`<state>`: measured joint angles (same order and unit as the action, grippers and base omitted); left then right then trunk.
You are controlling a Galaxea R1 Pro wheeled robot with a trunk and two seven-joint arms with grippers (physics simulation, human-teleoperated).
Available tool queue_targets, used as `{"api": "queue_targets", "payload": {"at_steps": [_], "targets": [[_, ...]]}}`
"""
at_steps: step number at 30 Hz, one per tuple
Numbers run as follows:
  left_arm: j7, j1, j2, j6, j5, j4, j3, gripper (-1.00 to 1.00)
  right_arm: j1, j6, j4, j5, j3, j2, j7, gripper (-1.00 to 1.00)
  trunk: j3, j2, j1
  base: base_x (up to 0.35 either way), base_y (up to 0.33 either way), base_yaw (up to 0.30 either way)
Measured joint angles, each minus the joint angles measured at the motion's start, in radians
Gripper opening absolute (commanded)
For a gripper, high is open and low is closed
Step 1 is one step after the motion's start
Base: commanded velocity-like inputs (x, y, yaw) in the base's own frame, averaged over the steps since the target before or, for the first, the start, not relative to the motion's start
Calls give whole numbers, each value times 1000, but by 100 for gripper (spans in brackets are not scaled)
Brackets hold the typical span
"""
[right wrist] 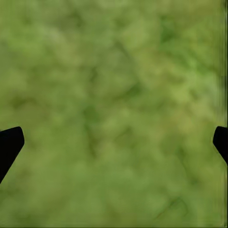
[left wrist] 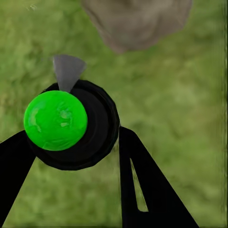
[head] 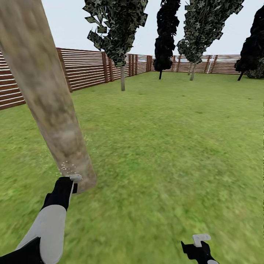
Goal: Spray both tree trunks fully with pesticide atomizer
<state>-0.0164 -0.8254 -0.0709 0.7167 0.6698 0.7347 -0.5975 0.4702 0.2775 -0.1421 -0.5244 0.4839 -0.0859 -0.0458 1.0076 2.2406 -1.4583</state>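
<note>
The left gripper (head: 69, 183) is holding the pesticide atomizer (head: 75, 178) at the foot of the tree trunk (head: 44, 99) — fine droplets are speckling the bark. Left wrist: fingers (left wrist: 142, 185) are clamping the green-topped atomizer (left wrist: 56, 120) above grass (left wrist: 190, 118). Right wrist: fingertips (right wrist: 9, 145) are standing wide apart — over lawn.

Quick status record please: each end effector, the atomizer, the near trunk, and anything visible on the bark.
left end effector: shut on atomizer, green-topped, black-bodied
nozzle: grey, aimed toward near tree trunk
trunk: white specks low on the bark, near the base
right end effector: open, over grass lawn
second tree: farther back by the fence
</note>
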Motion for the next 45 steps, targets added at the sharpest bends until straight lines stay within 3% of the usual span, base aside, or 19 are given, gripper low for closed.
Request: {"api": "queue_targets", "payload": {"at_steps": [12,24,45], "targets": [[0,-5,0,0,-1,0,-1,-100,0,-1,0,0,0,2,0,100,0,0,0,64,-276,193],[0,0,2,0,0,-1,-2,-100,0,1,-1,0,1,1,0,100,0,0,0,185,-239,39],[0,1,10,3,2,1,0,-100,0,1,-1,0,0,2,0,100,0,0,0,175,-172,274]]}}
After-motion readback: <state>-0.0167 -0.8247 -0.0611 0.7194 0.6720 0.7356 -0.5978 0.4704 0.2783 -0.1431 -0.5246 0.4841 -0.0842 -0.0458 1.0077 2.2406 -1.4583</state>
